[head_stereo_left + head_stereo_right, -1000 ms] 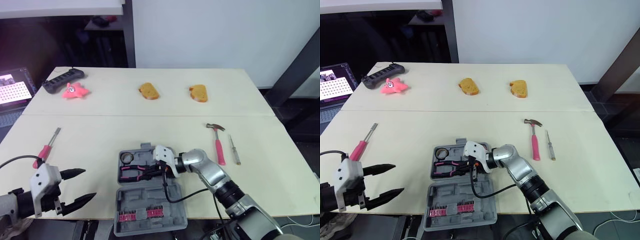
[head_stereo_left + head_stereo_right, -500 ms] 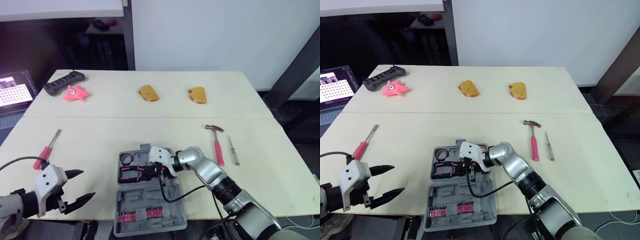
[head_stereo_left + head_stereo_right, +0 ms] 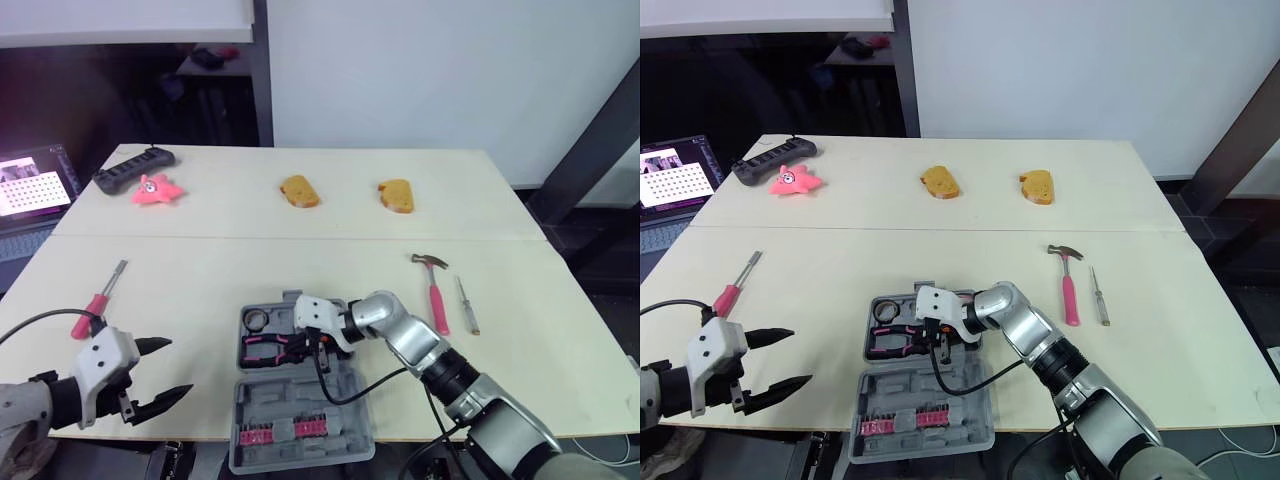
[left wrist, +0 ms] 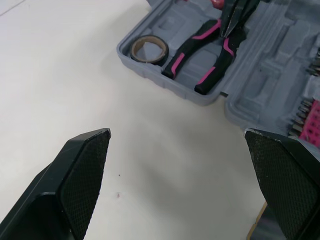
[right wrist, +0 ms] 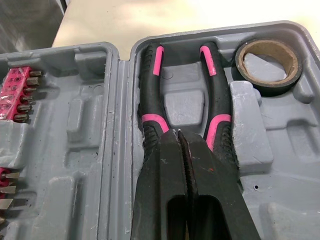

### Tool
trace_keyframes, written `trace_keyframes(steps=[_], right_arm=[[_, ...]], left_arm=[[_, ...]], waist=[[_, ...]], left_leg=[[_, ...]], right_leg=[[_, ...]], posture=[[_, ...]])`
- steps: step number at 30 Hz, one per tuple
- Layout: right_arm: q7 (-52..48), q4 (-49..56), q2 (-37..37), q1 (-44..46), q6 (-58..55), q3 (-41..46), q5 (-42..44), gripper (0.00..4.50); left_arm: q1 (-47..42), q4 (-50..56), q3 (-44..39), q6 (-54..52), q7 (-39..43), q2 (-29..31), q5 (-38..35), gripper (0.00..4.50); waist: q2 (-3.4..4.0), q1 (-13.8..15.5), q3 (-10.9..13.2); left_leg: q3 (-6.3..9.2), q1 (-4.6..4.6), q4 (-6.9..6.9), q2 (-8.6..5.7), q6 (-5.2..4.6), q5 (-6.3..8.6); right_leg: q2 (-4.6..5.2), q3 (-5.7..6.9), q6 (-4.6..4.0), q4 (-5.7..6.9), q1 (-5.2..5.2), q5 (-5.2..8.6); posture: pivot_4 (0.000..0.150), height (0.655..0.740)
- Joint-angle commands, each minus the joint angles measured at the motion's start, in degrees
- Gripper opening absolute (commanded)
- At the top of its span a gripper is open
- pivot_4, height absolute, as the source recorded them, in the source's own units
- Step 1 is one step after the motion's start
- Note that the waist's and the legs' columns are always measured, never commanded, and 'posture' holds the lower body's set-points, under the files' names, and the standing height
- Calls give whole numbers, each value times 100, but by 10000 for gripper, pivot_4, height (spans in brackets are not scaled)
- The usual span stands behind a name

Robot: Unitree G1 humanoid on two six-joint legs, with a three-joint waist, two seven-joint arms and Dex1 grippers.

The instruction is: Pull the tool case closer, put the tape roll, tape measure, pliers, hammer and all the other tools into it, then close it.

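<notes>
The tool case point(image 3: 345, 392) is lying open on the counter point(image 3: 200, 280). Its lid half, which is holding the bits, is sticking out past the counter's front edge. In the case's far half, the tape roll point(image 3: 257, 320) is sitting in the far-left corner. The pliers point(image 5: 152, 95) are lying in their recess just beside it, handles pointing toward the case's left wall.

The right claw point(image 3: 298, 346) is reaching into the case from the case's right side. Its fingers point(image 5: 160, 190) are pressing nearly together on the pliers' nose at the joint. The left claw point(image 3: 178, 366) is hovering left of the case over the front edge, spread wide and gripping nothing. Bare counter is lying between it and the case's wall.

Well apart to the right of the case, the hammer point(image 3: 436, 290) is lying with its head pointing away from the front edge. A slim metal tool point(image 3: 467, 303) is lying just to the right of it. Left of the case, a pink-handled screwdriver point(image 3: 96, 298) is resting with open surface all around it. Behind the case, a wide bare stretch is running back.
</notes>
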State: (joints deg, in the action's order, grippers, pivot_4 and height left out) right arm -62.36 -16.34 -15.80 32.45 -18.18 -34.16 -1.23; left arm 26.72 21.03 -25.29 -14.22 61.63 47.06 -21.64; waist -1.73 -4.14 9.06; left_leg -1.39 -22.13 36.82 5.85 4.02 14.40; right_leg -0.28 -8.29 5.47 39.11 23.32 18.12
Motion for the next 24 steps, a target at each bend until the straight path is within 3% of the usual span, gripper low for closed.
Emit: trace_keyframes(steps=[1, 5, 12, 16, 19, 24], right_arm=[[65, -848, -290, -309, -364, -571, -714, 501], [27, -869, -274, -306, -145, -570, -684, 501], [-237, 219, -173, -354, 730, 643, 472, 501], [-711, 1329, -874, -481, 601, 1263, 1033, 501], [-946, 1626, -1464, -539, 640, 1346, 977, 0], [-1397, 1523, -2490, -645, 1072, 1326, 624, 0]], left_arm=[[-28, 21, 27, 118, 65, 104, 55, 45000], [-120, -21, 67, 71, 125, 172, 39, 45000], [-346, -194, 68, -217, 289, 334, -213, 45000], [-488, -429, 328, -8, 741, 534, -193, 45000], [-639, -691, 677, 404, 968, 588, 36, 36158], [-1131, -1217, 1406, 1049, 1058, 436, 418, 10422]], waist=[[1, -1, -4], [2, 2, -22], [-8, 13, 10], [10, 22, 75], [14, 13, 79], [16, 22, 85]], left_leg=[[0, 0, 0, 0, 0, 0], [0, 2, -3, 0, 0, 0], [-1, -18, -6, -1, 0, 1], [-3, -62, -2, -1, 0, 0], [-3, -98, 3, -1, 0, 0], [-6, -130, 5, -1, 0, 0]], right_leg=[[0, 0, 0, 0, 0, 0], [0, 0, -1, -1, 0, 1], [3, 0, -2, -1, 14, 3], [4, 1, -1, 0, 31, 1], [3, 2, 1, 5, 69, -1], [0, -1, 2, 8, 109, -1]], posture=[[1500, 7150], [1500, 7150], [1500, 7150], [1500, 7150], [1500, 7150], [1500, 7150]])
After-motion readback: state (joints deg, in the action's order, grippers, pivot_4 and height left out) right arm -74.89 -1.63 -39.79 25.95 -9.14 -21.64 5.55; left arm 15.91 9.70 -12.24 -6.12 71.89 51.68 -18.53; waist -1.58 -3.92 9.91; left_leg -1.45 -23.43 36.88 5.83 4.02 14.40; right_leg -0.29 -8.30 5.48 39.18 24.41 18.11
